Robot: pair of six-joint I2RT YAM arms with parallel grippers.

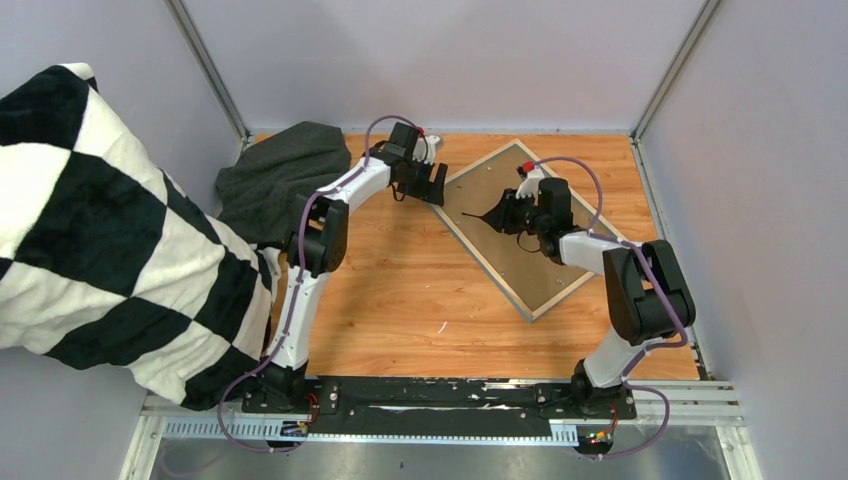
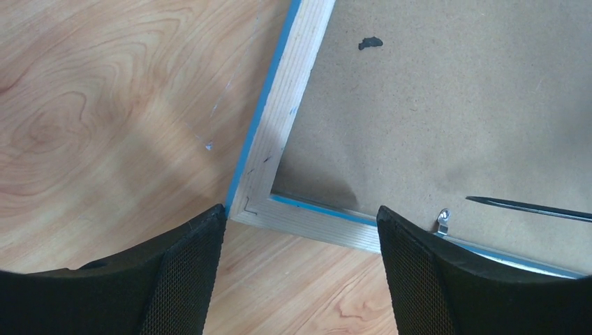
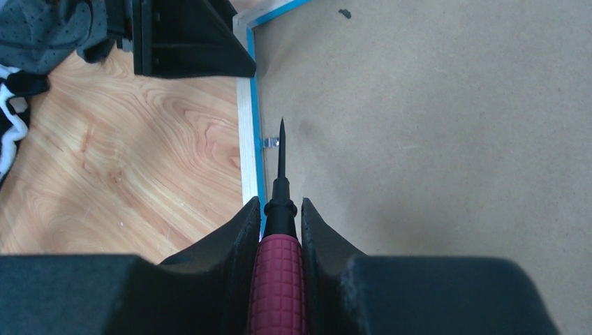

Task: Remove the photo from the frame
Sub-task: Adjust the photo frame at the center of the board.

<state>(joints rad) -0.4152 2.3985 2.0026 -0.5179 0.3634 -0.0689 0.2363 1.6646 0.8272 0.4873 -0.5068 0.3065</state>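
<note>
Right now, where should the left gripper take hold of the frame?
Likely the frame's pale wood corner, coming from above: it lies flat, back up, so only its outer edge is free, and the open left gripper hangs astride that corner.

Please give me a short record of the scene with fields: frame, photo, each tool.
frame: back up on table, board in place
photo: not visible
clip: on frame edge, at tip of screwdriver
left tool: open, astride frame corner
right tool: shut on screwdriver
</note>
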